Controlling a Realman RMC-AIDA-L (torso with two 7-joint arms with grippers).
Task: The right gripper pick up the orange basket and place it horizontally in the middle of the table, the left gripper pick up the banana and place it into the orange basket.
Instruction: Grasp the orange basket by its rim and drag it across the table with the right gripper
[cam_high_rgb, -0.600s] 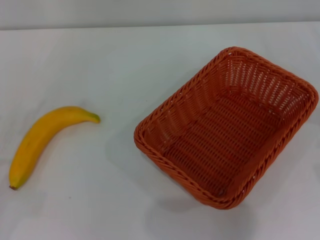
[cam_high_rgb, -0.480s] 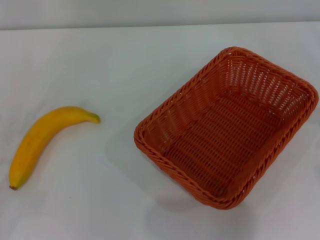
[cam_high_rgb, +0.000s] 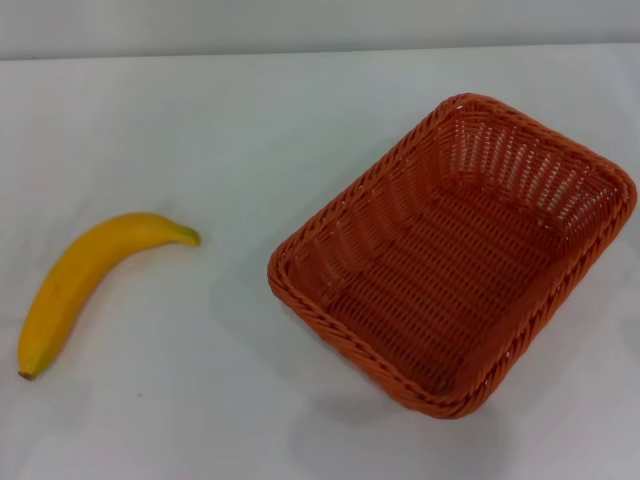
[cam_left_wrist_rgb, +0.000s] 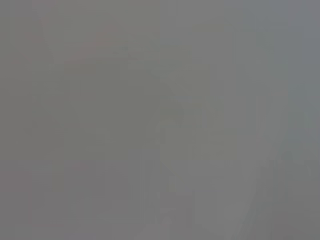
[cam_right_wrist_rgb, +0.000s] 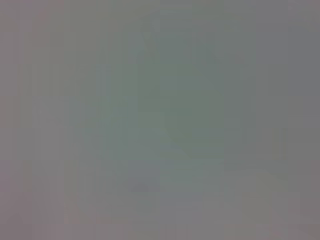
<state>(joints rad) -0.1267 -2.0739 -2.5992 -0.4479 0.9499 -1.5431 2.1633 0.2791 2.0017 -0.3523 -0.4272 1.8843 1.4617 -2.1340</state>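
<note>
Diagonally on the table (cam_high_rgb: 250, 120), the orange basket (cam_high_rgb: 455, 255) sits beside the banana (cam_high_rgb: 85, 275); neither gripper shows.

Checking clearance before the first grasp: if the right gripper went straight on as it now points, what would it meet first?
Cannot tell: neither gripper shows in any view. The head view shows only the orange basket and banana on the table.

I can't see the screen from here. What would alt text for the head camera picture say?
An empty orange basket sits at an angle on the right of a white table, and a yellow banana lies apart from it on the left. No gripper is in view.
</note>
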